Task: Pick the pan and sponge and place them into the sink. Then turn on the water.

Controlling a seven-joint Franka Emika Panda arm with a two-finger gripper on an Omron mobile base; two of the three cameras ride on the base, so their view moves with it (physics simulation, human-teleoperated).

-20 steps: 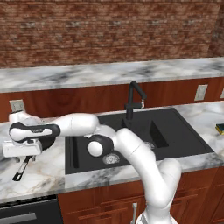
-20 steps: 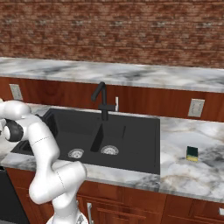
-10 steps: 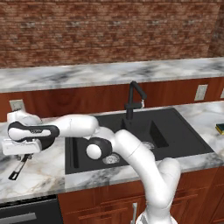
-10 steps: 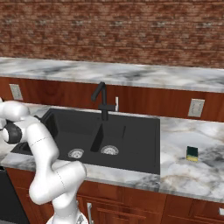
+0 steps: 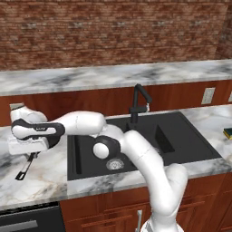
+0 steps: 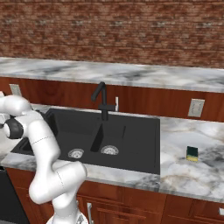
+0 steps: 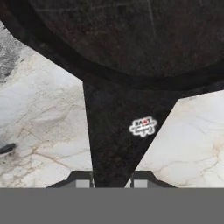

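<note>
The black pan (image 7: 131, 39) is held just above the marble counter left of the sink (image 5: 186, 136). Its handle (image 7: 113, 135) runs down between my fingertips (image 7: 83, 181), which press on both its sides. Seen from the left base, my gripper (image 5: 31, 156) reaches down over the pan, and the handle's grey-tipped end (image 5: 20, 174) sticks out below it. The pan's bowl is hidden under my hand there. Far off on the counter right of the sink (image 6: 131, 135) sits the yellow-green sponge (image 6: 192, 153), also at the right edge (image 5: 228, 132). No water runs from the faucet (image 5: 138, 102).
The black faucet (image 6: 101, 98) stands behind the divider of the two basins. Wall outlets (image 5: 208, 95) sit under the raised back counter (image 5: 113, 74). A dark appliance front (image 5: 27, 222) is below the counter at lower left.
The fingers have closed in from wide apart onto the pan handle. The arm has stayed over the same spot.
</note>
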